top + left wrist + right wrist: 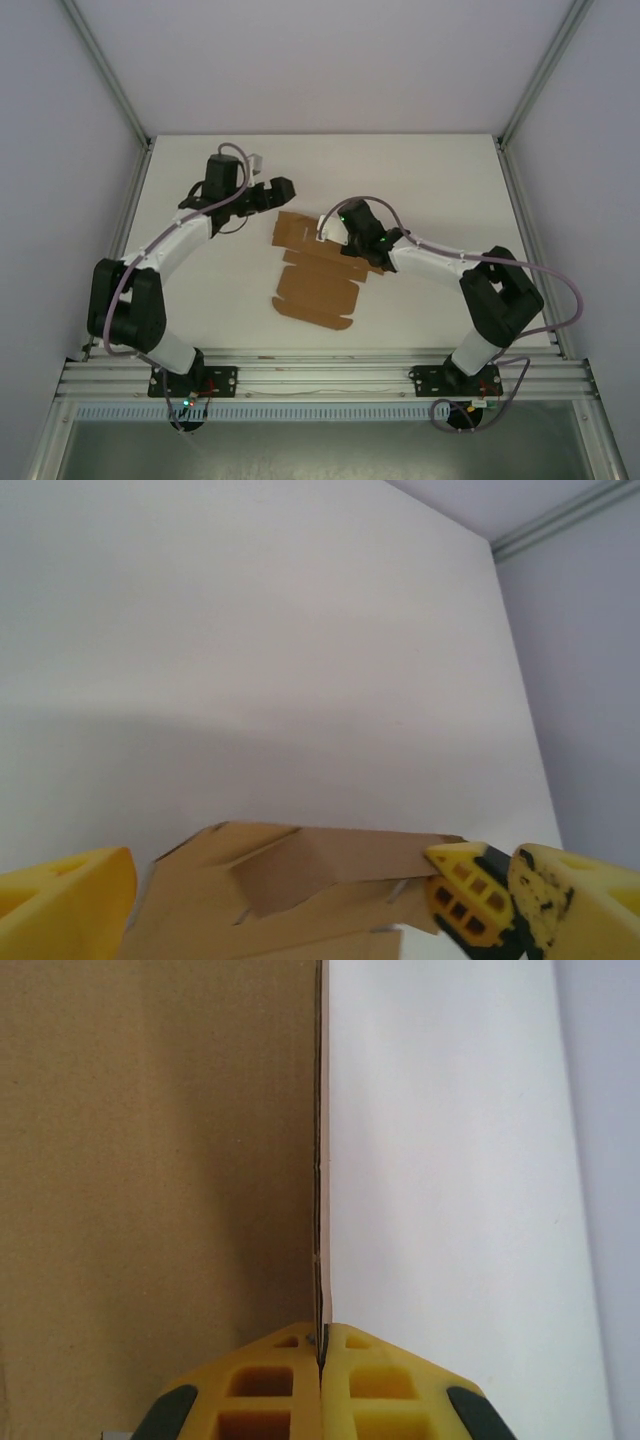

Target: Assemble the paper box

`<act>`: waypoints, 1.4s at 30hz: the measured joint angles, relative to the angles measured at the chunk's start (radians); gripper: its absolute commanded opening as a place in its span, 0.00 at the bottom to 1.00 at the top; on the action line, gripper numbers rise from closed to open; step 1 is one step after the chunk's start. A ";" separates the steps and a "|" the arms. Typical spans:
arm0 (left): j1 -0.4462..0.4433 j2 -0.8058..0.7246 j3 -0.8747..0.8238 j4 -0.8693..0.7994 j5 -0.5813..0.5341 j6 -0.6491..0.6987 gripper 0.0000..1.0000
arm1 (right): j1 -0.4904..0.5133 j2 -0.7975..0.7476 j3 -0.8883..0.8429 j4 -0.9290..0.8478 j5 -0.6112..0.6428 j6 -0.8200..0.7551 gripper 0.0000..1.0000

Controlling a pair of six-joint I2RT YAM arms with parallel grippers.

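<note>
As the top view shows, the box [312,280] is a flat brown die-cut sheet with flaps and tabs, lying in the middle of the table [440,180] between the arms. The right claw [325,232] reaches onto its far end. The left claw [288,190] hangs just beyond the far left corner, apart from it.

From the left wrist, that claw's fingers [575,900] stand wide apart with nothing gripped. Ahead of them the far flap [300,870] is lifted off the sheet, with the right claw's tip pinched at its corner. That grip probably holds the fold up so the left claw can come in and press.

From the right wrist, the right claw is closed tight on the flap's edge. The card shows edge-on, with its plain brown face to the left and white table to the right. It looks thin, unprinted and lightly creased.
</note>
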 measured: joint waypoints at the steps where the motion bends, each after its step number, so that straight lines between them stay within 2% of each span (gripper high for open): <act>1: -0.013 0.018 0.019 -0.002 0.005 0.001 0.84 | 0.003 0.000 0.000 0.013 0.000 -0.007 0.00; 5: -0.066 0.074 0.085 -0.057 0.013 0.017 0.73 | 0.006 -0.006 0.000 0.043 0.000 -0.021 0.00; 14: -0.111 0.106 0.095 -0.167 -0.010 0.026 0.64 | 0.007 -0.051 -0.007 0.067 -0.001 -0.027 0.00; 22: -0.124 0.169 0.087 -0.074 0.059 -0.069 0.46 | 0.012 -0.058 -0.047 0.093 -0.027 -0.024 0.00; 25: -0.124 0.188 0.084 -0.038 0.072 -0.114 0.32 | 0.013 -0.058 -0.061 0.101 -0.023 -0.024 0.00; 27: -0.124 0.189 0.084 -0.035 0.069 -0.129 0.25 | 0.013 -0.059 -0.069 0.108 -0.022 -0.024 0.00; 34: -0.134 0.189 0.084 -0.027 0.024 -0.160 0.14 | 0.014 -0.064 -0.081 0.127 -0.018 -0.024 0.00; 37: -0.141 0.189 0.084 -0.024 0.012 -0.169 0.14 | 0.016 -0.064 -0.088 0.131 -0.011 -0.024 0.00; 40: -0.145 0.189 0.084 -0.022 0.003 -0.169 0.31 | 0.016 -0.069 -0.095 0.139 -0.007 -0.023 0.00; 42: -0.150 0.188 0.083 -0.025 0.000 -0.163 0.49 | 0.018 -0.076 -0.097 0.145 -0.007 -0.019 0.00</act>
